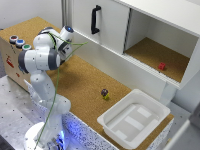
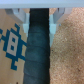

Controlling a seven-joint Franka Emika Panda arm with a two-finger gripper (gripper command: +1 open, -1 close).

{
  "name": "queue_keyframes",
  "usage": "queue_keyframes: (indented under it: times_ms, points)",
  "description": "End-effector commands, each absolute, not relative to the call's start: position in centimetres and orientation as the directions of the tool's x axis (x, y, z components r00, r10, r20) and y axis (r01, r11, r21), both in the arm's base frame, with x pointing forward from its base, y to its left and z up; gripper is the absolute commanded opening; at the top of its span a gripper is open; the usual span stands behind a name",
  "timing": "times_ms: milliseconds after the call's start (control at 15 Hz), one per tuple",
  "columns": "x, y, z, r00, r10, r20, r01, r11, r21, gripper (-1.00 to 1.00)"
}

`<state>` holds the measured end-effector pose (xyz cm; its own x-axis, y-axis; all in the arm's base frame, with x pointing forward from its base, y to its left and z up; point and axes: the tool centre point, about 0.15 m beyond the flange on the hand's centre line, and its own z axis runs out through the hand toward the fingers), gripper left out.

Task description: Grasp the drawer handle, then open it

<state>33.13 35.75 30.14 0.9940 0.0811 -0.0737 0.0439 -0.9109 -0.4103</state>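
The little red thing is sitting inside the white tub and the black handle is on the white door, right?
Not quite. The red thing sits on the cork floor of the open cabinet space, not in the white tub, which looks empty. The exterior view shows this. The black handle is indeed on the white door.

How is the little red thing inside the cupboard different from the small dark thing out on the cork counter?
The red thing is one bright colour; the dark thing is purplish-dark with a yellow bit underneath. The red thing sits inside the open compartment; the dark thing lies on the counter, near the white tub. Both are small and rest on cork.
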Motion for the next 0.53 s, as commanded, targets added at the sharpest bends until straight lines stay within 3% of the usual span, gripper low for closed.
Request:
queue_keyframes:
  times_ms: [0,467]
  points:
    - [32.6,32.4,28.4,0.999,0.011,-0.051,-0.015,-0.868,-0.496,-1.0]
    - [32.4,28.7,27.8,0.998,0.02,-0.067,-0.017,-0.863,-0.505,-1.0]
